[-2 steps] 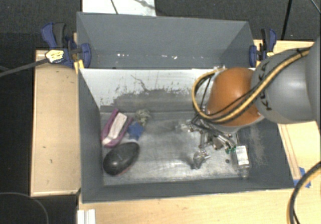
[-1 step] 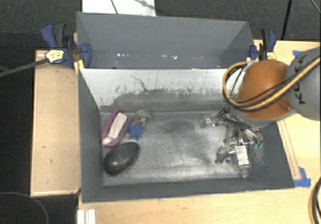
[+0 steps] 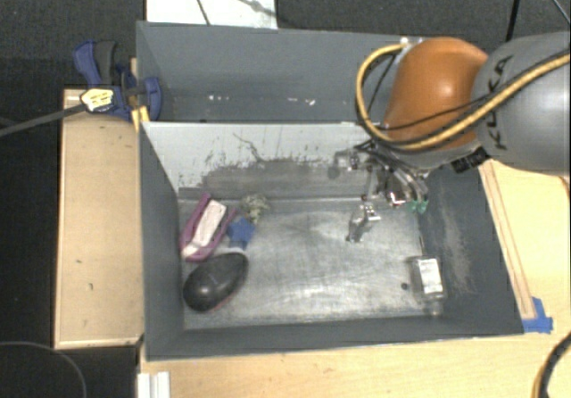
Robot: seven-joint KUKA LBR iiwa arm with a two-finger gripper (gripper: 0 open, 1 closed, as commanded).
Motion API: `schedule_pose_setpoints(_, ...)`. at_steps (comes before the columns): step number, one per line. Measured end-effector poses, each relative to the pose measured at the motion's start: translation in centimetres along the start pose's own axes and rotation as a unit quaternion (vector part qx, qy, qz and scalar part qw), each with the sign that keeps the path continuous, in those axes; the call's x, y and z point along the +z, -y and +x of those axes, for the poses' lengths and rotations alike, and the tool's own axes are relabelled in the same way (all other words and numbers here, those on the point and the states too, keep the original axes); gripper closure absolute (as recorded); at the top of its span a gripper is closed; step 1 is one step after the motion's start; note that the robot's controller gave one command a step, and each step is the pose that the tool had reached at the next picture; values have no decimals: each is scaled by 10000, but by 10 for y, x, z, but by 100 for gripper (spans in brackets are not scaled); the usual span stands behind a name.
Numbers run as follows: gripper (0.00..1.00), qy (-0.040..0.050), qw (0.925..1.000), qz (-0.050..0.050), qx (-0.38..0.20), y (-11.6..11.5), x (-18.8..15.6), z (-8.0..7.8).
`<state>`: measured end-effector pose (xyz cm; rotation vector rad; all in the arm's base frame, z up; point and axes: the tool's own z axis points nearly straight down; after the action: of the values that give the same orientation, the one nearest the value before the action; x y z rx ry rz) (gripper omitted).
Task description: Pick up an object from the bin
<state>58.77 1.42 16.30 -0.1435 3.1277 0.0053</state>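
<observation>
My gripper hangs over the middle-right of the bin floor, its metal fingertips close together with nothing seen between them. Nothing lies directly under it. A small clear bottle with a white label lies near the front right corner, below and right of the gripper. At the left side sit a black oval computer mouse, a pink and white flat packet leaning on the left wall, and a small blue thing beside a little greyish object.
The orange cover and looped yellow cable sit above the gripper on the arm, hiding the bin's back right corner. Bare scuffed floor stretches between the left-hand objects and the gripper.
</observation>
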Motion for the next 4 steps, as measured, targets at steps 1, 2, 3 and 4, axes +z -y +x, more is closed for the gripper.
schedule_pose_setpoints(1,0,-15,9998,5,203,-34,-29,0)
schedule_pose_setpoints(2,0,-17,9987,10,-517,-47,-53,14)
schedule_pose_setpoints(3,0,-75,9994,-9,-332,-142,48,3)
schedule_pose_setpoints(4,0,-50,9961,57,-879,-230,93,-26)
